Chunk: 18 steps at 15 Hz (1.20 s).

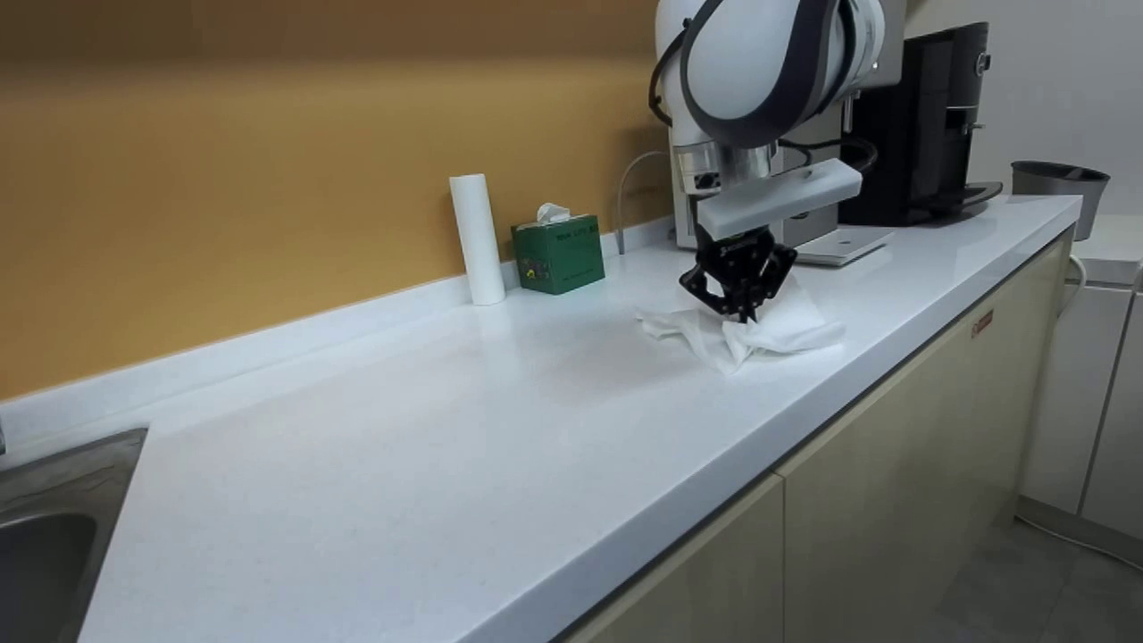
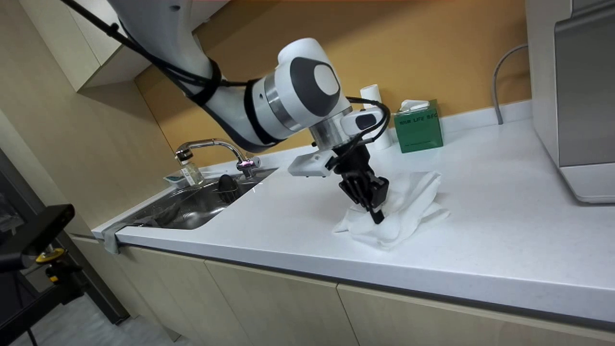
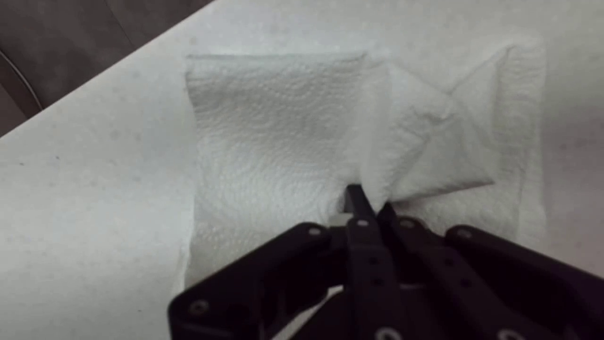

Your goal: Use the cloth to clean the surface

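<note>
Pointing down near the front edge of the countertop (image 2: pixel 504 211), the bent arm (image 2: pixel 307 91) pinches the cloth (image 3: pixel 273 141) in its gripper (image 3: pixel 372 202).

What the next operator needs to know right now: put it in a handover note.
End effector: shut on a fold of the cloth.
Where: the cloth lies rumpled on the countertop, between the green tissue box and the front edge.
Done: cloth gripped; the views don't show how much has been wiped.
Left: probably releasing the cloth.
</note>
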{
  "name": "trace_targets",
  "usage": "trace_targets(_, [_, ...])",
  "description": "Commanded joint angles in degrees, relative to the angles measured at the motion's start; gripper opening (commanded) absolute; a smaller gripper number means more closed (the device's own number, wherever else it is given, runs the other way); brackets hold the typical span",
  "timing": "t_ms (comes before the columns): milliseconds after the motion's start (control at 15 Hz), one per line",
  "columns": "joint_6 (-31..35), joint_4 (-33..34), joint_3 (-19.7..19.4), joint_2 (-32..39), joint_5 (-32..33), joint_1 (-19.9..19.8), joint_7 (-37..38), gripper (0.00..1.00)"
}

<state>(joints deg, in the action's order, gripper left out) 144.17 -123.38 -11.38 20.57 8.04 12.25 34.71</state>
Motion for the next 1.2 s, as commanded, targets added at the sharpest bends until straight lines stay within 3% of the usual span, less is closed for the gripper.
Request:
trace_targets(0, [-0.5,1.2,0.0,1.3,1.5,-0.8,5.5,0.01])
trace_targets(67, [-1.1,1.5,0.1,1.2,1.3,-0.8,6.6,0.29])
trace_targets(200, [-2.6,2.1,0.2,0.2,1.8,-0.2,8.8,0.34])
trace_targets(800, [-15.4,8.6,2.1,-8.5,10.5,1.1,24.1,0.97])
trace_targets(1133, [-23.4,8.9,6.4,-12.8,11.2,-1.2,27.6,1.0])
